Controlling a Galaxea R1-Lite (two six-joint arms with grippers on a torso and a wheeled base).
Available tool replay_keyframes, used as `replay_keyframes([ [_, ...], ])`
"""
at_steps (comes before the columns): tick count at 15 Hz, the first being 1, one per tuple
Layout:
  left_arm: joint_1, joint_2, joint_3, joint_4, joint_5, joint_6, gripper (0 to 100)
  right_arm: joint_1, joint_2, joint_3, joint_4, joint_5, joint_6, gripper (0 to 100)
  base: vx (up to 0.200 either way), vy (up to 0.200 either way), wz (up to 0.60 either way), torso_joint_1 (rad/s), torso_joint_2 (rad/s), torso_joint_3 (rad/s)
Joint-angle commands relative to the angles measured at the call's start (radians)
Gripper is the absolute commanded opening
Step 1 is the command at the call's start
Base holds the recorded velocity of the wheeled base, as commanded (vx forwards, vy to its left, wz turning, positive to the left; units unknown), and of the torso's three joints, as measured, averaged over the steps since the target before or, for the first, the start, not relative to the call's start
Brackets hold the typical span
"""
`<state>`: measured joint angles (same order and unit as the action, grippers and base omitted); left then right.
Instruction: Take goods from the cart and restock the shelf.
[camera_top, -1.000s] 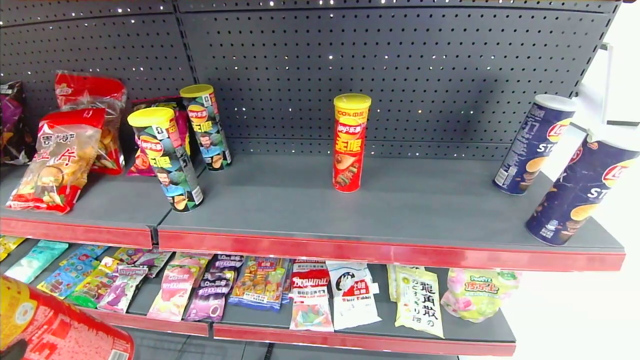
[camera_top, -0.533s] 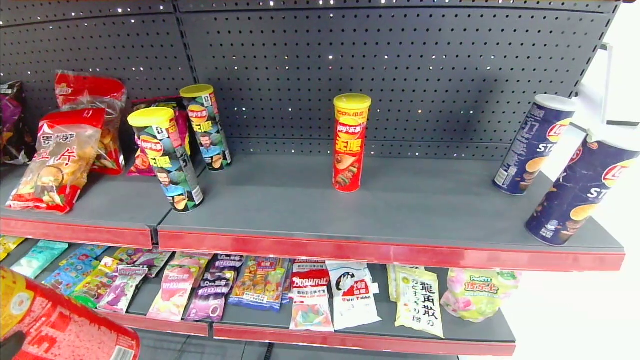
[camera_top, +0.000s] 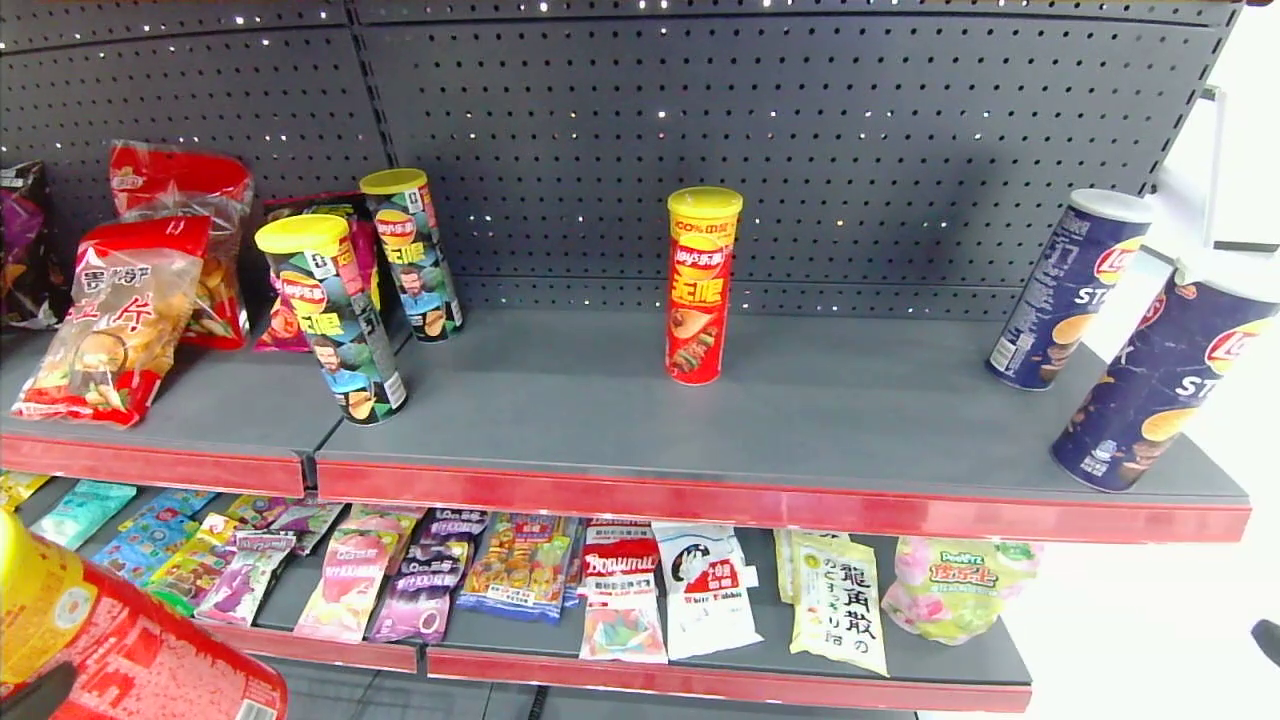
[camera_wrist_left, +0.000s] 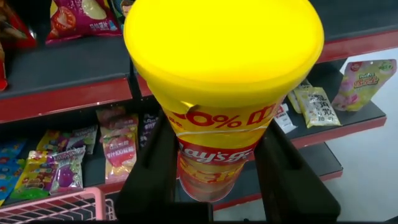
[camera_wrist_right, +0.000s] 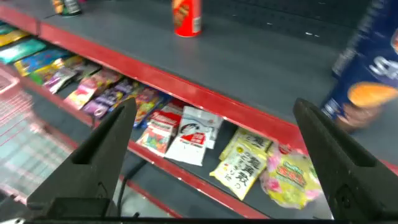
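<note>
**Left gripper is clamping a chip can below the upper shelf**

We are holding a red chip can (camera_wrist_left: 224, 68) with a yellow lid in our left gripper (camera_wrist_left: 217, 134). Its two black fingers are pressing against the can's sides, and the lid end is pointing toward the wrist camera. The can is hanging in front of and below the left end of the upper shelf (camera_top: 760, 430), touching nothing on it. Our right gripper (camera_wrist_right: 216, 109) is spread wide with nothing between its fingers, hovering in front of the upper shelf. A second red can (camera_top: 703, 285) is standing upright near the middle of the upper shelf. Two blue cans (camera_top: 1065, 290) are standing at its right end. Two green cans (camera_top: 330, 320) with yellow lids are standing toward its left, with red snack bags (camera_top: 115, 320) lying beyond them. Candy packets (camera_top: 620, 590) are lying on the board beneath the upper shelf. A pink cart (camera_wrist_left: 56, 208) is sitting lower than the upper shelf, beside the gripped can.
</note>
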<state>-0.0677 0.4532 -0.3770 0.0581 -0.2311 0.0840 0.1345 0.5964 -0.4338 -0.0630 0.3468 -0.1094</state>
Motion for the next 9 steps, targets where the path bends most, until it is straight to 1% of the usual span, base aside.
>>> replay_keyframes([
  [1,0.0,0.024,0.0,0.0,-0.007,0.0,0,0.129,0.284,-0.138,-0.038,0.012,-0.012,100,0.0,0.0,0.0,0.0,0.0,0.0],
  [3,-0.001,0.027,0.0,-0.001,-0.017,0.0,0,0.182,0.424,-0.235,-0.072,0.012,-0.009,100,0.0,0.0,0.0,0.0,0.0,0.0],
  [4,-0.001,0.025,0.0,-0.001,-0.019,0.0,0,0.218,0.519,-0.289,-0.129,0.011,-0.007,100,0.0,0.0,0.0,0.0,0.0,0.0],
  [7,-0.001,0.027,-0.002,-0.001,-0.019,0.0,0,0.235,0.75,-0.365,-0.293,0.011,-0.009,100,0.0,0.0,0.0,0.0,0.0,0.0],
  [9,-0.001,0.025,0.0,-0.001,-0.014,0.0,0,0.234,0.872,-0.43,-0.327,0.012,-0.006,100,0.0,0.0,0.0,0.0,0.0,0.0],
])
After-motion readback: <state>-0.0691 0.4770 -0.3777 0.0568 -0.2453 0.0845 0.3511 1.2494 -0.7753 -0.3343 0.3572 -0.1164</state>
